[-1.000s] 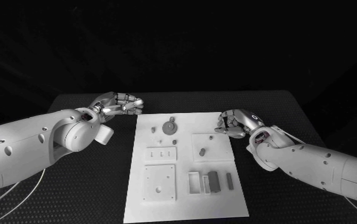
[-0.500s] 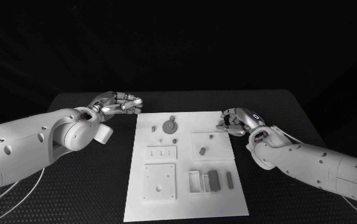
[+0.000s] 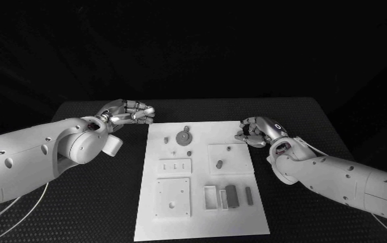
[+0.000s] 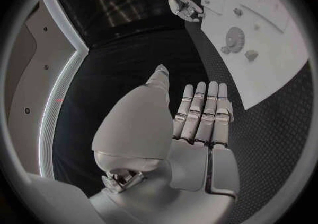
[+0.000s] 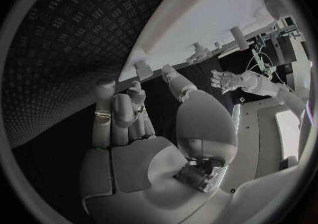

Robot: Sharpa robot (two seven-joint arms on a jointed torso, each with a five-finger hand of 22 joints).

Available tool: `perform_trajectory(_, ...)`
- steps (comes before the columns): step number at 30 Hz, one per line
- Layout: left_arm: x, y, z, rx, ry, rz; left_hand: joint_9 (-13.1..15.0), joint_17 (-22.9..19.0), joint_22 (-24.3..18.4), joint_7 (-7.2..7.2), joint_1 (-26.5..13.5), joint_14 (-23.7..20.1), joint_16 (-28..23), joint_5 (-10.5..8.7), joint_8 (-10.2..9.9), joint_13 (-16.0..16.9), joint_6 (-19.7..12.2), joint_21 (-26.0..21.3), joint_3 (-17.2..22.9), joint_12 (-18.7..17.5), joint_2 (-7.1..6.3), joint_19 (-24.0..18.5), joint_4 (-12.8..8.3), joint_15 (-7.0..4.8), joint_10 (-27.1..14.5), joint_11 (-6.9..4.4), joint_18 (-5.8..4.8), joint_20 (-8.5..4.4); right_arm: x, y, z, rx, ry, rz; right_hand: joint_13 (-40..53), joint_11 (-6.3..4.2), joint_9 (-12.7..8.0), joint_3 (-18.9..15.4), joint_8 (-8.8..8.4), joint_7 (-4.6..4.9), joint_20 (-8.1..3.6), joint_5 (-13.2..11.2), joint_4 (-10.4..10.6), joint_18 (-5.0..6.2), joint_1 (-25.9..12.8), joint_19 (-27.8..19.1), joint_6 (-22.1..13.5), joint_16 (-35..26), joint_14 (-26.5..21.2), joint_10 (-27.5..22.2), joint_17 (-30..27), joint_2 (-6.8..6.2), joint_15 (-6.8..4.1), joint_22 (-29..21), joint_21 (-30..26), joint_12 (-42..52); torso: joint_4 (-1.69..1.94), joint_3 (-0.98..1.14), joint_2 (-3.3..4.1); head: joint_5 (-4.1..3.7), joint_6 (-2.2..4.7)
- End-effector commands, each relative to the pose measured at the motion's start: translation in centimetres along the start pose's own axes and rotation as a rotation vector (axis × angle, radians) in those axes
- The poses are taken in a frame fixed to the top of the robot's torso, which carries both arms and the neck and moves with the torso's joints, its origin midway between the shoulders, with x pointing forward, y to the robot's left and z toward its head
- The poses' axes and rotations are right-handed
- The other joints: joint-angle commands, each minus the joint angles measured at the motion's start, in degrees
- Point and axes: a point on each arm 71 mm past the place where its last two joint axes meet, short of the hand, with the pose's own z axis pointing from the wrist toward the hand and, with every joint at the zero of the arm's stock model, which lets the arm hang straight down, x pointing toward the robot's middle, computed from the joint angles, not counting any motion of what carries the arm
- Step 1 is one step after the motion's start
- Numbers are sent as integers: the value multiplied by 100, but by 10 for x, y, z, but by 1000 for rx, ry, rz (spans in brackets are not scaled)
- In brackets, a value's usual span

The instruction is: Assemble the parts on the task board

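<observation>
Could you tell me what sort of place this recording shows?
Probably a robotics lab test bench: a black table with dark surroundings, a white task board carrying small parts, and two robot hands, left and right, beside it.

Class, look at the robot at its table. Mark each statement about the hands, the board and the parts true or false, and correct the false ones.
1. The task board lies between the two hands. True.
2. The left hand holds a part. False: it holds nothing, and its fingers lie straight side by side.
3. The right hand is at the board's far right corner. True.
4. The round gear lies on the bare table. False: it lies on the board, near its far edge.
5. Two dark bars lie on the near part of the board, right of the middle. True.
</observation>
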Motion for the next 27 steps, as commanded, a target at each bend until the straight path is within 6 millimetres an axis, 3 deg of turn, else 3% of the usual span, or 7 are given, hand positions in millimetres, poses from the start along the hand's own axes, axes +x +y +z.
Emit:
perform_trajectory(1, 2, -1, 0, 8, 16, -1, -6, 6, 5, 23, 72, 54, -14, 0, -34, -9, -17, 18, -29, -35, 7, 38, 1, 5, 14, 25, -17, 4, -1, 0, 0, 19, -20, -44, -9, -77, 75, -15, 104, -33, -50, 24, 11, 266, 39, 9, 241, 17, 11, 10, 16, 3, -83, 95, -16, 20, 3, -2, 0, -5, -4)
perform_trajectory(4, 2, -1, 0, 8, 16, -1, -7, 6, 5, 23, 73, 55, -15, 0, -34, -9, -16, 18, -29, -35, 8, 39, 1, 5, 14, 25, -17, 4, -1, -1, 0, 30, -29, -58, -15, -149, 180, -21, 213, -108, -56, 23, 34, 266, 35, 19, 383, 10, 29, 29, 21, -21, -153, 93, -19, 12, 5, -2, -3, -12, -5)
perform_trajectory(13, 1, -1, 0, 8, 16, -1, -7, 7, 5, 21, 72, 55, -16, 0, -33, -9, -11, 16, -31, -35, 8, 39, 2, 5, 16, 24, -17, 4, 1, -1, 0, 42, -14, -76, -21, -233, 391, -9, 362, -195, -72, 24, 149, 266, -12, 40, 541, -6, 55, 54, 29, -117, -234, 90, -30, -14, 7, -6, -1, -16, -10)
perform_trajectory(27, 1, -1, -1, 6, 17, -1, -9, 7, 6, 20, 66, 55, -18, 0, -35, -10, -8, 15, -36, -36, 4, 39, 3, 6, 17, 24, -18, 5, 6, 0, 0, 48, 5, -80, -17, -293, 603, 2, 473, -258, -82, 25, 319, 266, -105, 38, 650, -28, 42, 63, 7, -223, -292, 90, -47, -40, 6, -4, -2, -11, -19)
